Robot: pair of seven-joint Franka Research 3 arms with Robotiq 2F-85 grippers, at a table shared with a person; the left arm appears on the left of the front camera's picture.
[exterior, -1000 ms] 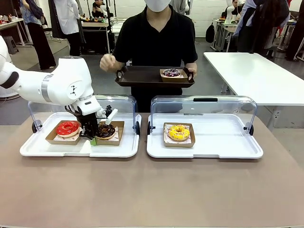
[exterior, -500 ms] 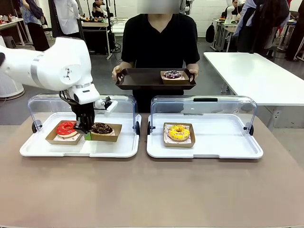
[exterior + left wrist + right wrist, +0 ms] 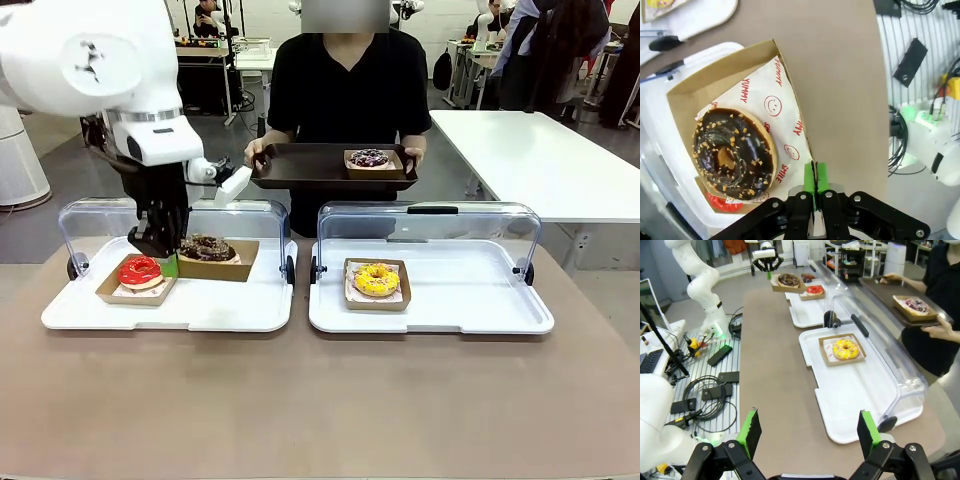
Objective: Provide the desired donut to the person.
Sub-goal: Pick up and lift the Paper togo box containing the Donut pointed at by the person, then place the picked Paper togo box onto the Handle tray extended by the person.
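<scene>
My left gripper (image 3: 169, 263) is shut on the left rim of a cardboard box (image 3: 229, 267) holding the chocolate donut (image 3: 207, 247), and the box hangs a little above the left white tray (image 3: 225, 312). In the left wrist view the green pads (image 3: 809, 178) pinch the box wall beside the chocolate donut (image 3: 734, 152). The person (image 3: 345, 90) in black stands across the table with both hands on a dark serving tray (image 3: 300, 168) that carries a boxed purple-iced donut (image 3: 369, 158). My right gripper (image 3: 808, 432) stands open, far back from the table's things.
A red donut (image 3: 140, 271) in its box stays on the left tray. A yellow donut (image 3: 377, 279) sits boxed on the right white tray (image 3: 470, 305). Both trays have clear lids (image 3: 430, 225) tipped open at the back. A white side table (image 3: 540, 160) stands at the right.
My left arm has risen and drawn left, lifting the chocolate donut's box off the tray. The person's free hand has come down onto the serving tray.
</scene>
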